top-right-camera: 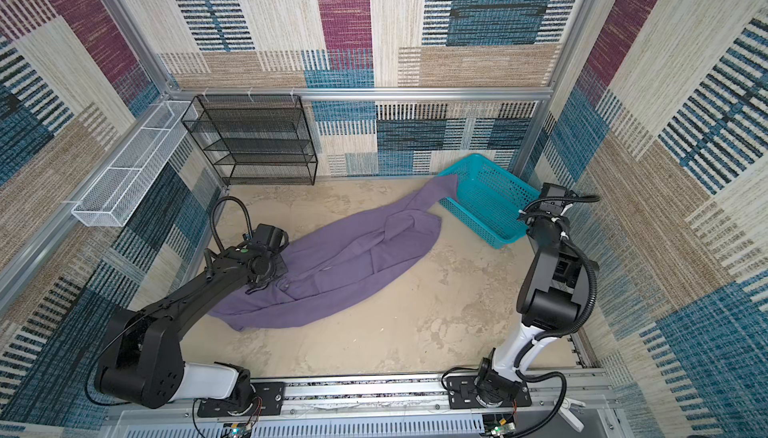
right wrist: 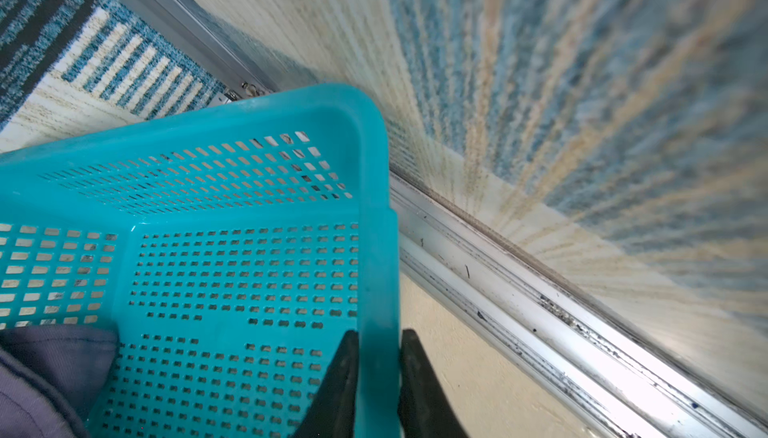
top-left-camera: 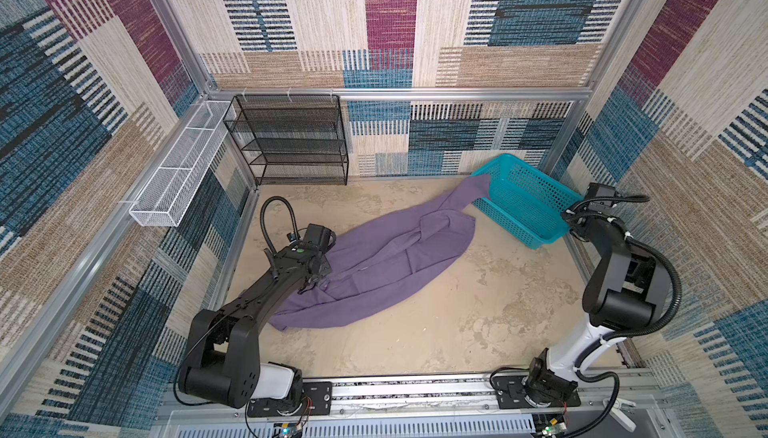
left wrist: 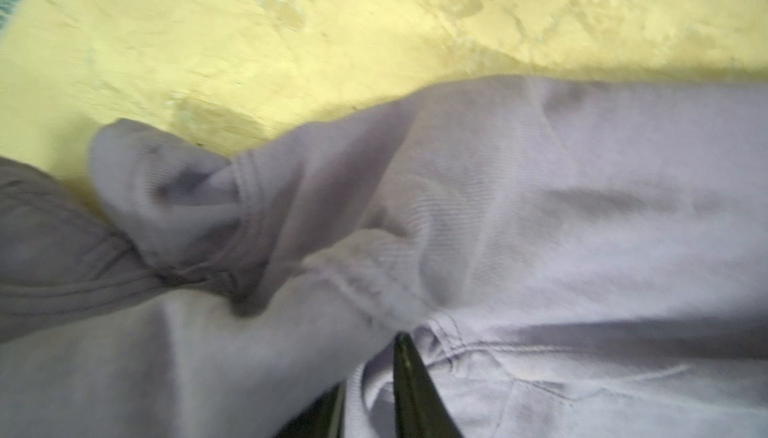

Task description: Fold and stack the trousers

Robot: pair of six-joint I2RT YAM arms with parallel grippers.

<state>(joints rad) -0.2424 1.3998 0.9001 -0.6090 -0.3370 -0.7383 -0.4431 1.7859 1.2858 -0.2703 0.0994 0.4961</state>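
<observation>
Muted-purple trousers [top-left-camera: 374, 261] sprawl diagonally across the bench [top-left-camera: 457, 311], rumpled.
Creased and bunched lengthwise, they run from the left edge to the far right corner, one leg end draped into the teal basket [top-left-camera: 507, 222]. The left gripper [left wrist: 370, 369] is part open at a seamed fold. The right gripper [right wrist: 380, 344] clamps the basket's rim.

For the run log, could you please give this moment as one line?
left tool: part open at a trouser seam | right tool: clamped on teal basket rim | trousers: unfolded on table, one end in teal basket
</observation>
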